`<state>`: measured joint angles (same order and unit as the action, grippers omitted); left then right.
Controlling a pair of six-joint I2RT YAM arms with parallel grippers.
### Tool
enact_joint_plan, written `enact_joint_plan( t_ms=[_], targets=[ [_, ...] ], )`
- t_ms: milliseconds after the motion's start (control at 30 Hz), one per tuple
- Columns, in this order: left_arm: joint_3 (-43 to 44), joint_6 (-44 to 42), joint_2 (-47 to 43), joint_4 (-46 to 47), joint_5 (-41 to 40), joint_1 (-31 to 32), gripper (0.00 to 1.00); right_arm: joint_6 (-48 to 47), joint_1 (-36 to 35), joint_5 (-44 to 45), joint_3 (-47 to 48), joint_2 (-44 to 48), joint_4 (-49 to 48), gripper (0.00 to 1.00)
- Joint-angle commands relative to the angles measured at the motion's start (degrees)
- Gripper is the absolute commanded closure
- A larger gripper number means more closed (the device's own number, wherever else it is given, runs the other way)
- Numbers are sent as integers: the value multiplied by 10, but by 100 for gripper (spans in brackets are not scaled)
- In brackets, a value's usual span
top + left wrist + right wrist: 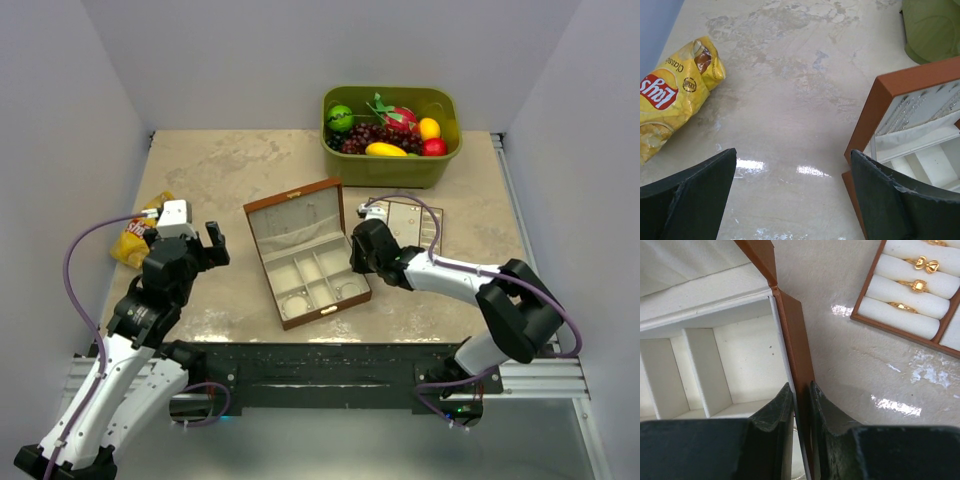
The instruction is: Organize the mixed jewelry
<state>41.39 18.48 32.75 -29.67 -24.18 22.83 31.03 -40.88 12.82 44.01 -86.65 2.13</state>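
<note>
Jewelry (922,263) lies as gold rings in the tray (900,333) near the box (792,330), whose side wall the right tool (800,390) pinches with narrow jaws, so move that box slowly and level, clear of the tray; the left tool (793,152) hangs wide open, empty.

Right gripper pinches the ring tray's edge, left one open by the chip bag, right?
No. The right gripper is shut on the side wall of the wooden box, not the ring tray, per the right wrist view. The left gripper is open by the chip bag.
</note>
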Motion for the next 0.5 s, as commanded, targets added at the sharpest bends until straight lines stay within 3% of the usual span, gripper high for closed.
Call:
enact_joint_plan(
  t_ms=[0,467],
  targets=[
    [3,2,-1,13,4,-3,0,68,4,65,17,-3,-44,98],
    [2,-1,2,15,14,-3,0,63,5,107,104,-69,-6,95]
  ],
)
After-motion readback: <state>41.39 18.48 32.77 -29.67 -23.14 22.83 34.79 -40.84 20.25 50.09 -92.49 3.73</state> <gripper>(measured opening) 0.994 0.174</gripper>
